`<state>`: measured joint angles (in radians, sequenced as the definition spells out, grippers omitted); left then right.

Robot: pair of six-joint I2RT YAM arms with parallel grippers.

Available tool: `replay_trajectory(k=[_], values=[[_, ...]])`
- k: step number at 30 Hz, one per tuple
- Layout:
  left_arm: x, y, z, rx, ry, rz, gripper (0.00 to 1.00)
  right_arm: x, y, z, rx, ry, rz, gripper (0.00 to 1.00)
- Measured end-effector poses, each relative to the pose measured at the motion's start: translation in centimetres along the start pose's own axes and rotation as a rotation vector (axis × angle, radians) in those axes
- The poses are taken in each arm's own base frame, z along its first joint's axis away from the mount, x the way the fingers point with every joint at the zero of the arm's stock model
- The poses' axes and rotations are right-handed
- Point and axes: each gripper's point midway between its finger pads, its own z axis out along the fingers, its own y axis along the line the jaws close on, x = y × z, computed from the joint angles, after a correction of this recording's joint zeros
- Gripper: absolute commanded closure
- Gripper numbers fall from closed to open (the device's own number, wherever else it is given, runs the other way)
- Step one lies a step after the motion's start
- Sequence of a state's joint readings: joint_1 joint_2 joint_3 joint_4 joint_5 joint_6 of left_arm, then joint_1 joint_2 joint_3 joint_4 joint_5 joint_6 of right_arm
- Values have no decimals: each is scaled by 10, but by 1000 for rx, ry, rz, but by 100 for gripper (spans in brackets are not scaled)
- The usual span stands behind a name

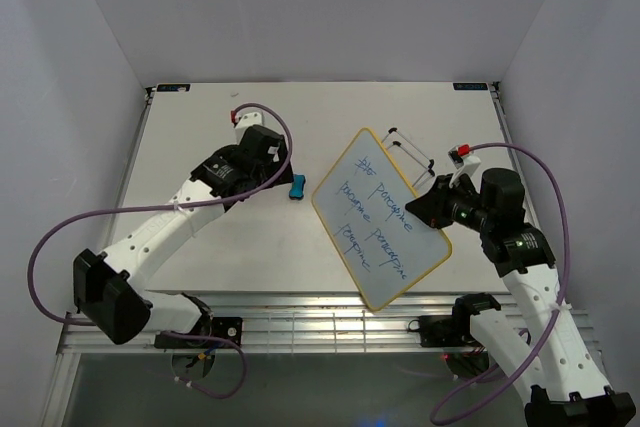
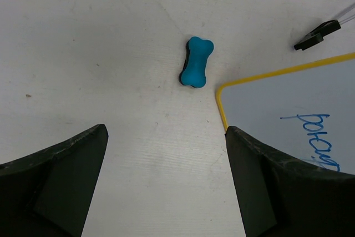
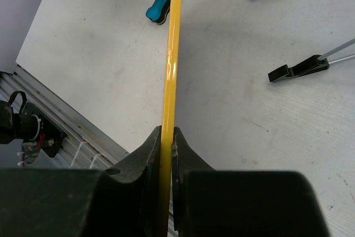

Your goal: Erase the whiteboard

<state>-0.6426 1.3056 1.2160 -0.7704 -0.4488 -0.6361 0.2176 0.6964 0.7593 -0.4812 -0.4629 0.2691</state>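
Note:
The whiteboard [image 1: 380, 217], white with a yellow frame and blue handwritten lines, stands tilted at the table's middle right. My right gripper [image 1: 428, 205] is shut on its right edge; in the right wrist view the jaws clamp the yellow frame [image 3: 169, 81]. The small blue bone-shaped eraser [image 1: 297, 187] lies on the table left of the board's corner. My left gripper [image 1: 275, 169] is open and empty, just left of the eraser. The left wrist view shows the eraser [image 2: 196, 62] ahead of my open fingers [image 2: 61, 170], with the board's corner [image 2: 288, 115] at the right.
The board's black wire feet [image 1: 410, 152] stick out behind it, also in the right wrist view [image 3: 299, 67]. The table's metal front rail [image 1: 330, 322] runs below the board. Purple cables loop from both arms.

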Motion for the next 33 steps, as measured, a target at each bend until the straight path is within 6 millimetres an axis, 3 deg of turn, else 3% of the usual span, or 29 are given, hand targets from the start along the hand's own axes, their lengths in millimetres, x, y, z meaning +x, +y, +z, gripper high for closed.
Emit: replay_trajectory(k=[3, 8, 12, 18, 23, 26, 33], values=[[10, -8, 18, -4, 37, 13, 2, -1, 2, -5, 3, -3, -17, 92], [47, -9, 60, -72, 148, 67, 2, -6, 1, -8, 24, 6, -40, 92], [63, -8, 76, -98, 191, 93, 2, -10, -1, -11, 43, 6, -62, 92], [66, -13, 100, -82, 201, 93, 2, -12, 1, -16, 44, 2, -92, 92], [76, -14, 131, -69, 234, 110, 12, -12, 7, -23, 27, -14, -126, 92], [79, -19, 145, -50, 244, 135, 24, -12, 8, -25, 21, -16, -136, 92], [64, -39, 162, 4, 200, 169, 23, -8, 9, -25, 14, -2, -136, 92]])
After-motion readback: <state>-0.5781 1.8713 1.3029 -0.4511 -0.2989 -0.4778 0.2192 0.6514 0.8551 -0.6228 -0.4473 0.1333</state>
